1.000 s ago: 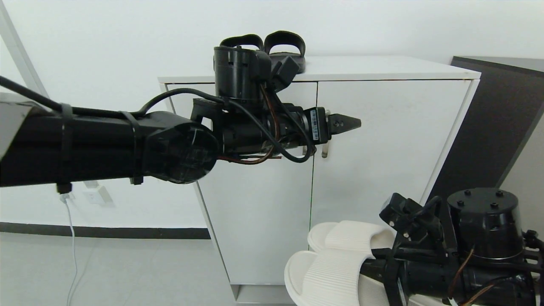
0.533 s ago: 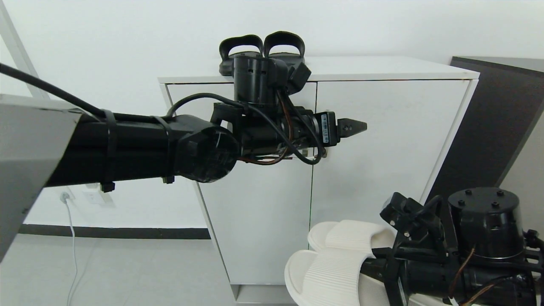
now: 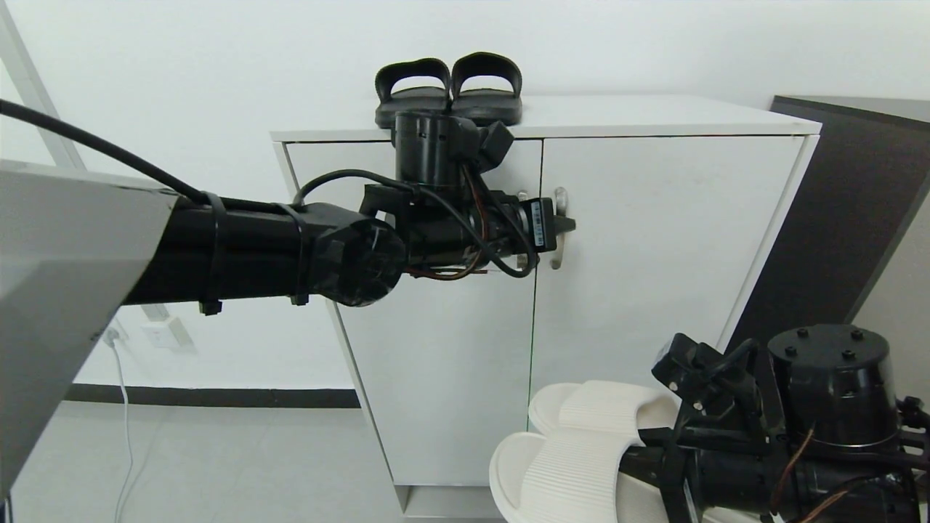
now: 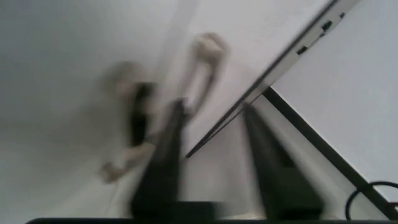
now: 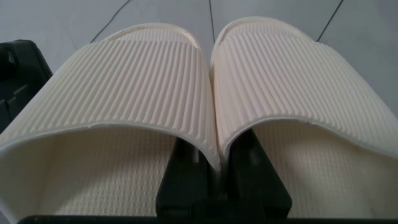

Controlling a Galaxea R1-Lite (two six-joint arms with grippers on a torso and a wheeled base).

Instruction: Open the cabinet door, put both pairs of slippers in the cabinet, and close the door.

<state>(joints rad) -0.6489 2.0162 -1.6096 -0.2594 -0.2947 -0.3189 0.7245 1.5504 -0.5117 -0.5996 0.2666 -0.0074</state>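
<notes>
A white two-door cabinet [image 3: 654,240] stands ahead with both doors shut. On its top, near the front edge, rests a pair of black slippers [image 3: 449,87]. My left gripper [image 3: 568,225] is at the metal door handles [image 3: 559,240] by the seam between the doors. In the left wrist view this gripper [image 4: 214,143] is open, one finger close beside a handle [image 4: 205,62]. Low on the right, my right gripper [image 5: 214,171] is shut on the touching inner walls of a pair of white ribbed slippers [image 5: 155,81], held toes forward in front of the right door [image 3: 574,450].
A dark grey panel [image 3: 850,218] stands right of the cabinet. On the wall to the left are a socket [image 3: 163,335] and a white cable hanging to the floor. A dark skirting strip [image 3: 218,398] runs along the wall's foot.
My left gripper has drawn back from in front of the right door to the handles at the seam. The right arm and the white slippers have barely shifted.
</notes>
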